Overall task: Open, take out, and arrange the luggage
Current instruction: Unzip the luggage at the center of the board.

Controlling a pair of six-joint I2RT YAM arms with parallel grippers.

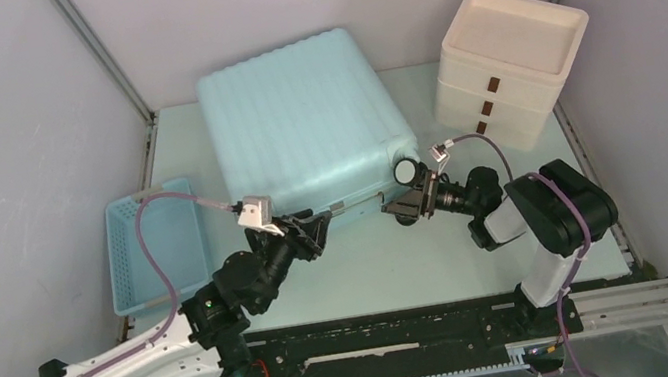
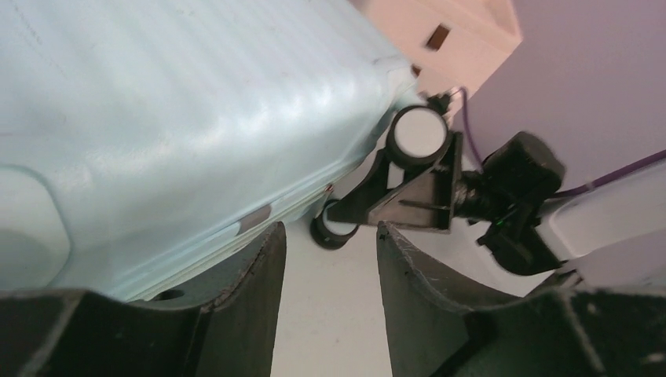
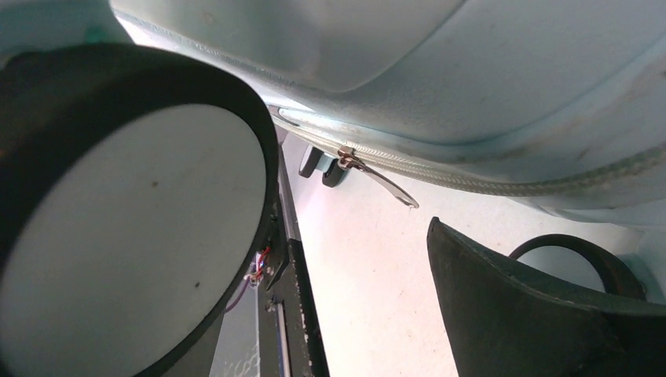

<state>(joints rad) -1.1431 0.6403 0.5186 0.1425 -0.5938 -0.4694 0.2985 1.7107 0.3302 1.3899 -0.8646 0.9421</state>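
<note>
1. Your case [image 1: 299, 118] lies flat and shut on the table [image 1: 374, 273], ribbed shell up. Two wheels show at its near right corner.
2. The basket [image 1: 135, 270] sits off the case's left side, apart from it. The box [image 1: 497, 92] stands close by the case's far right corner.
3. Your left gripper [image 1: 316, 230] is held high at the case's near edge, left of the middle, and points along that edge toward the wheels.
4. Its jaws stand about half apart and hold nothing; bare table and part of a wheel show between them. One of its fingers [image 2: 251, 306] lies right beside the lower rim of the shell, but you cannot tell from the wrist view whether it touches.
5. Your right gripper [image 1: 406, 205] is at the case's near right corner, just below the upper wheel, facing the left gripper. The two are near each other but apart.
6. Its jaws are spread wide and grip nothing. In the right wrist view one wheel fills the left side and hides one finger, while the other finger shows at lower right.
7. The zip [image 3: 471, 177] runs closed along the case's seam above that gap. Its pull [image 3: 378, 177] hangs down from the seam ahead of the jaws, and neither finger touches it.
</note>
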